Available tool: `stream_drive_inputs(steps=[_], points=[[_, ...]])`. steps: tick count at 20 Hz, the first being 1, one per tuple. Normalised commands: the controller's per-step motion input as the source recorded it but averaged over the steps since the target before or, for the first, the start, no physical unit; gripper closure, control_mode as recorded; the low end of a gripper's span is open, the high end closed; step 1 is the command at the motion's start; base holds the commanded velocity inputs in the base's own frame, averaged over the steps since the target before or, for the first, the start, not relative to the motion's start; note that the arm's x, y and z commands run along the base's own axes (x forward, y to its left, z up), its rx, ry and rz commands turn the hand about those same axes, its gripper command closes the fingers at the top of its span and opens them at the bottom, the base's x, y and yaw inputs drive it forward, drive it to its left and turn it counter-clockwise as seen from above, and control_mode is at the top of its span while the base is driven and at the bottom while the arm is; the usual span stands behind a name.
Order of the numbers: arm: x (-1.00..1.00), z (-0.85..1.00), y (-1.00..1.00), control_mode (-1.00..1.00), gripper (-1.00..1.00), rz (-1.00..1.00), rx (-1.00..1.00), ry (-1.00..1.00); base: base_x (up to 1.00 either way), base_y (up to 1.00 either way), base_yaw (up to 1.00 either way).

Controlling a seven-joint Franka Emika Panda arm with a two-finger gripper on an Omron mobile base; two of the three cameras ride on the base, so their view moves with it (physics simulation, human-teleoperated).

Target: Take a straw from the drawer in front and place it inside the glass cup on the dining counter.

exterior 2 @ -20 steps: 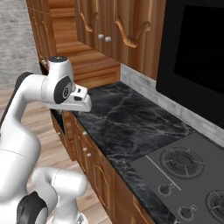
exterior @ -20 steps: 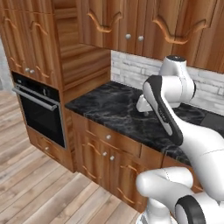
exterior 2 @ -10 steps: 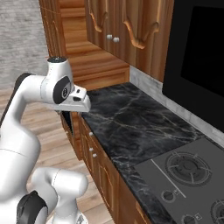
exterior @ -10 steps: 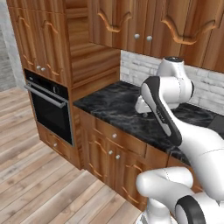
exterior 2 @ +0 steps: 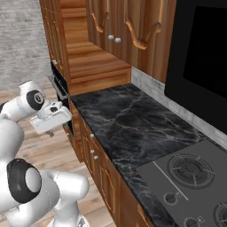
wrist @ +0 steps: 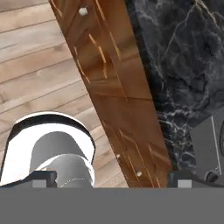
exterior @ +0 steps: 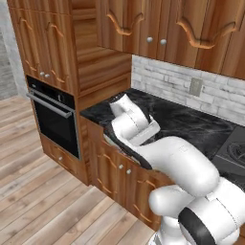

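We're parked in front of a black marble worktop point(exterior 2: 133, 128) backed by white brick point(exterior: 191, 91), with wood wall cabinets point(exterior: 158, 28) overhead. A built-in oven point(exterior: 52, 117) sits in the tall unit to the left, a gas hob point(exterior 2: 190, 177) to the right, and a black panel point(exterior 2: 199, 48) hangs above the hob.

The base cabinets' knobbed fronts point(exterior 2: 95, 155) are all closed. Our end effector point(exterior 2: 53, 119) hangs released, jaws spread wide, nothing between them, just off the worktop's front edge above the plank floor point(exterior: 43, 201).

The hand view looks down along the wood cabinet front point(wrist: 113, 96) between the floor and the marble. Open floor to the left of the arm; the worktop surface near us is bare marble.

Straw and glass cup: we can't pick either of them out from here.
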Motion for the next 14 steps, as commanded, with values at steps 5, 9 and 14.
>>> stream_drive_inputs(steps=[5, 9, 14], points=[[0.99, -0.96, 0.48, -1.0, -1.0, 0.05, -0.47, 0.48, 0.0, 0.0, 0.0], [1.0, -0.8, 0.04, -1.0, -1.0, 0.15, -0.36, 0.52, 0.0, 0.0, 0.0], [0.91, -0.38, 0.0, -1.0, -1.0, 0.19, -0.37, 0.52, 0.0, 0.0, 0.0]])
